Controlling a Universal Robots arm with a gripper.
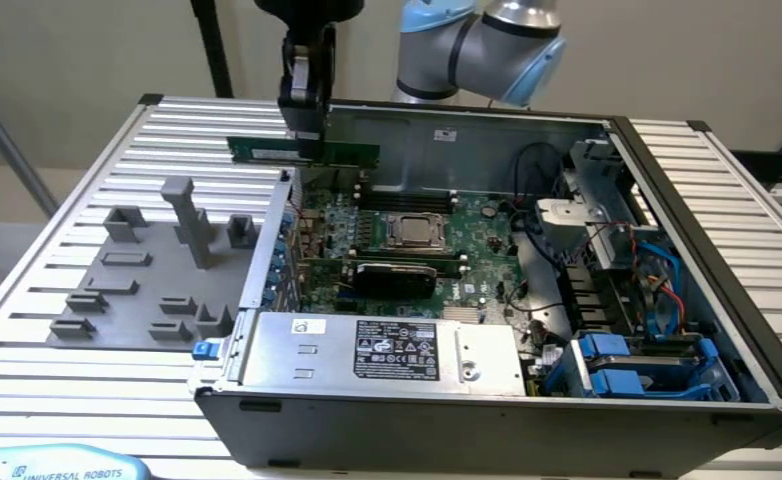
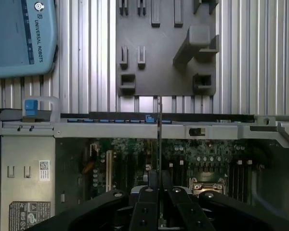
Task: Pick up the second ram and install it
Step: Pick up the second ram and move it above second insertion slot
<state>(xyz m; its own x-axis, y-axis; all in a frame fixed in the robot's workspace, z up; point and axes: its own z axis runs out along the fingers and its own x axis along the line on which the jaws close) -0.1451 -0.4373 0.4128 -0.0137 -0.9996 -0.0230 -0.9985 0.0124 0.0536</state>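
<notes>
My gripper [image 1: 308, 132] is shut on the second ram [image 1: 303, 151], a thin green strip held level in the air above the rear left corner of the open computer case [image 1: 431, 395]. In the wrist view the ram [image 2: 159, 130] appears edge-on as a thin vertical line rising from between my black fingers [image 2: 147, 204], over the case wall. The green motherboard [image 1: 405, 240] lies below inside the case, with its memory slots [image 1: 425, 195] along the back, beside the processor socket [image 1: 418, 230].
A grey fixture plate [image 1: 151, 275] with upright blocks lies on the ribbed table at the exterior view's left. Inside the case sit a power supply [image 1: 384, 350], cables and blue drive bays [image 1: 631, 365]. A blue teach pendant [image 2: 19, 38] rests near the front edge.
</notes>
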